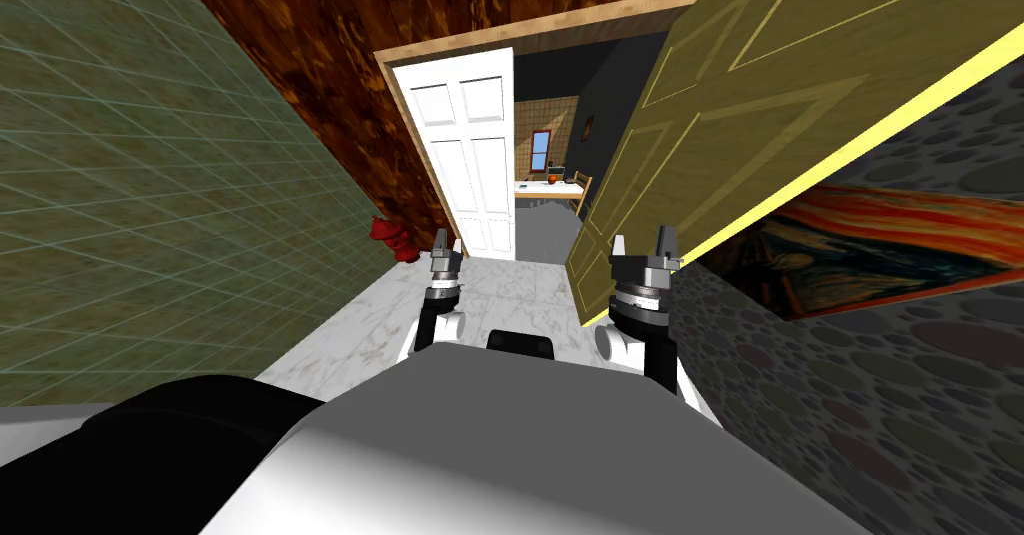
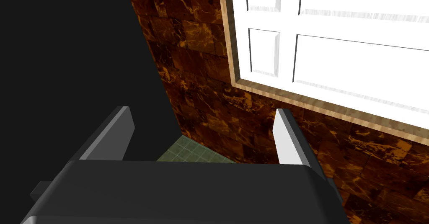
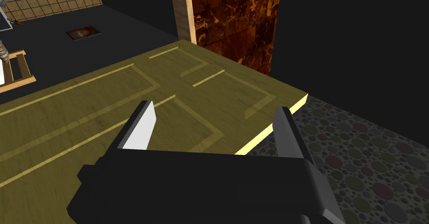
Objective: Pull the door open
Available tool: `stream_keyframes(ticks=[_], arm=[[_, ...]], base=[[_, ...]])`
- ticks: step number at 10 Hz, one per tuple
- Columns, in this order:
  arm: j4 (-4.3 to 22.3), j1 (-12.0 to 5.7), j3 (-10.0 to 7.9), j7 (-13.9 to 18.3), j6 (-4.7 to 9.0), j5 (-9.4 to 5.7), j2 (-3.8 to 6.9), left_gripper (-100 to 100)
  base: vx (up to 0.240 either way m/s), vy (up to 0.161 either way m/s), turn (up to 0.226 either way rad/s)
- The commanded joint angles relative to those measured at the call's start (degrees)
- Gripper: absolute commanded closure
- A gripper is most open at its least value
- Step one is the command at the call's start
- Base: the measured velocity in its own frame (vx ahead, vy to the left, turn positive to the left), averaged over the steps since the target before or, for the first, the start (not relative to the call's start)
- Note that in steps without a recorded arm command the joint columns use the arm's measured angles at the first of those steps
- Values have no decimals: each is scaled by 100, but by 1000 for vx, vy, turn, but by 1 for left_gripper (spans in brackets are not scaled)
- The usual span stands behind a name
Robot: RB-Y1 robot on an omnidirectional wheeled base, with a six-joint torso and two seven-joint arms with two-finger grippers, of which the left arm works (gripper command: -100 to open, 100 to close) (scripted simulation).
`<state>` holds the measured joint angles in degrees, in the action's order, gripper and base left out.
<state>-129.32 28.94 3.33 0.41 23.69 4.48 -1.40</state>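
Observation:
An olive-yellow panelled door (image 1: pixel 740 109) stands swung wide into my side of the doorway, its pale yellow edge (image 1: pixel 800 194) along the spotted right wall. My right gripper (image 1: pixel 643 244) is open just in front of that door, with nothing between its fingers. In the right wrist view the door's face (image 3: pixel 104 108) lies beyond the open right gripper (image 3: pixel 214 106), apart from it. A white panelled door (image 1: pixel 470 159) fills the left half of the wooden frame (image 1: pixel 450 44). My left gripper (image 1: pixel 445 244) is open well short of it. The left wrist view has the left gripper (image 2: pixel 201 110) facing the white door (image 2: pixel 343 45).
Between the two doors a gap opens to a room with a table (image 1: pixel 548 187). A red object (image 1: pixel 395 239) sits on the marble floor (image 1: pixel 500 289) by the brown wall. A green tiled wall (image 1: pixel 150 209) stands left, a spotted wall (image 1: pixel 900 409) with a painting (image 1: pixel 880 249) right.

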Motion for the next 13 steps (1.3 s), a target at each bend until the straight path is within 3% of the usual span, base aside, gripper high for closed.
stream_keyframes(ticks=[1, 7, 13], arm=[[150, -31, -18, 21, 46, -18, 66, -100], [700, -143, -83, 98, 215, -86, 259, -100], [1451, -295, -171, 202, 446, -178, 464, -100]], base=[[36, -25, -27], [175, -4, -32], [144, -16, -37]])
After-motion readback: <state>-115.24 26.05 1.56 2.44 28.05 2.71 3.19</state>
